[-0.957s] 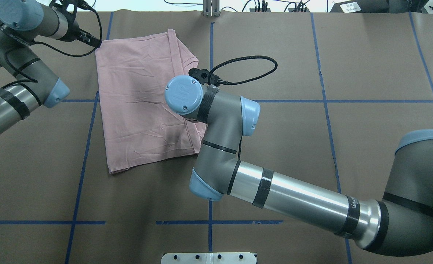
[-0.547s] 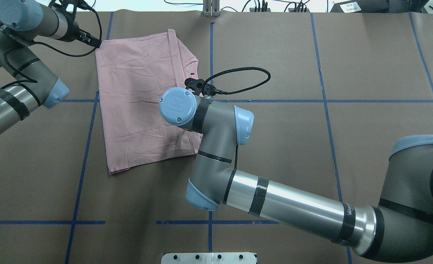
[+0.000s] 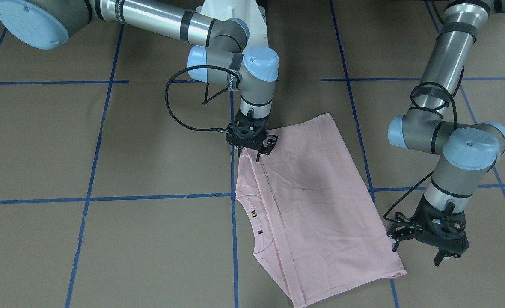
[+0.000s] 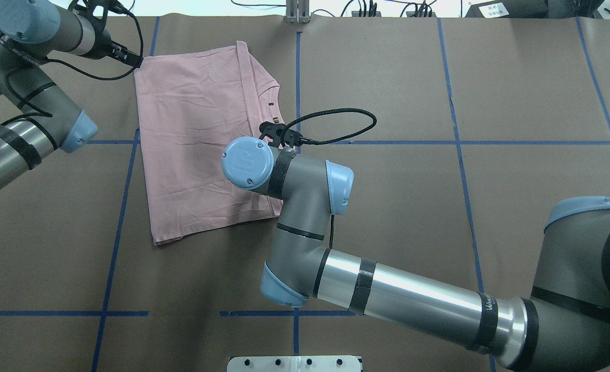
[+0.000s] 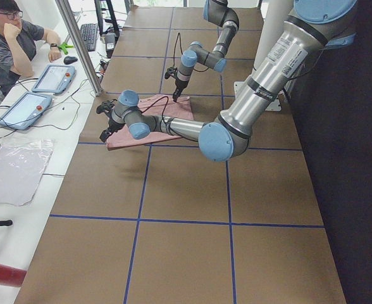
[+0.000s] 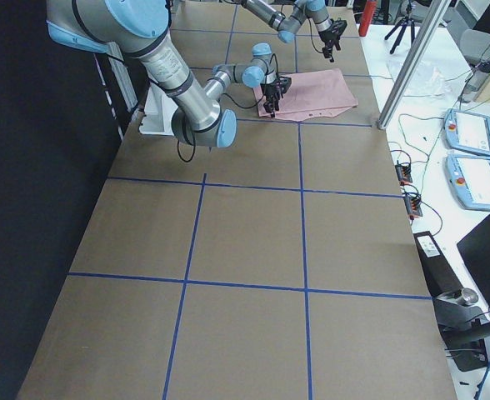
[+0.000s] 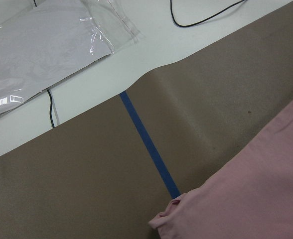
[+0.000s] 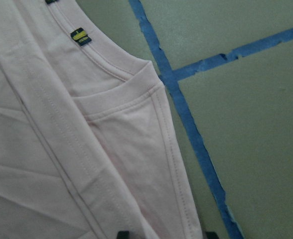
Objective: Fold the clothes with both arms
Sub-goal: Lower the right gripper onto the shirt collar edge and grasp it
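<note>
Its wrist is hiding the right gripper overhead; jaws apart, it is straddling the T-shirt edge, left gripper hovering wide.

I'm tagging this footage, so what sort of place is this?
Probably a robotics lab: blue tape gridding the paper-covered table, teach pendants on the side bench, a person seated nearby.

Open table around T-shirt, right arm above one side.
</note>
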Robot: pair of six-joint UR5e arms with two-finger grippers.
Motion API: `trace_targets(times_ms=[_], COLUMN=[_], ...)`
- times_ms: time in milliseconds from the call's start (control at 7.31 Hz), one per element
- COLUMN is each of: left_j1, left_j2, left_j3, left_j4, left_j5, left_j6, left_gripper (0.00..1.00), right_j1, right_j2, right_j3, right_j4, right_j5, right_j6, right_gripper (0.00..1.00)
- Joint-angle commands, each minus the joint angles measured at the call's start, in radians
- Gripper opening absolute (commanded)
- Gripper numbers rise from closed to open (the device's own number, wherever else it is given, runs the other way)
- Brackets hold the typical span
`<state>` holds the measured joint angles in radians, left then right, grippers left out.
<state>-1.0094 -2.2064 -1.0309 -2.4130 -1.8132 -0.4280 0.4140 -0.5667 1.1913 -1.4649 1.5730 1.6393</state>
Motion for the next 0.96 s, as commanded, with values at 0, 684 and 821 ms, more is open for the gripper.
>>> trace_targets(times_ms=[0, 684, 821], left_j1=[0.0, 0.003, 0.003], left_j2=[0.001, 0.002, 0.007], left_j3=[0.0, -0.009, -0.024], left_j4=[0.0, 0.0, 0.002], left_j5=[0.0, -0.002, -0.003], left_j6=[0.0, -0.002, -0.002], left_gripper=[1.0, 1.0, 1.0], right_j1=[-0.003, -0.001, -0.001], right_j2=[-0.001, -0.022, -0.095], right_j3=[-0.001, 0.055, 0.168], right_j4=[0.0, -0.053, -0.086], right_j5=[-0.004, -0.016, -0.016], right_j6=[0.004, 0.0, 0.002], right_gripper=[0.48, 0.0, 0.0])
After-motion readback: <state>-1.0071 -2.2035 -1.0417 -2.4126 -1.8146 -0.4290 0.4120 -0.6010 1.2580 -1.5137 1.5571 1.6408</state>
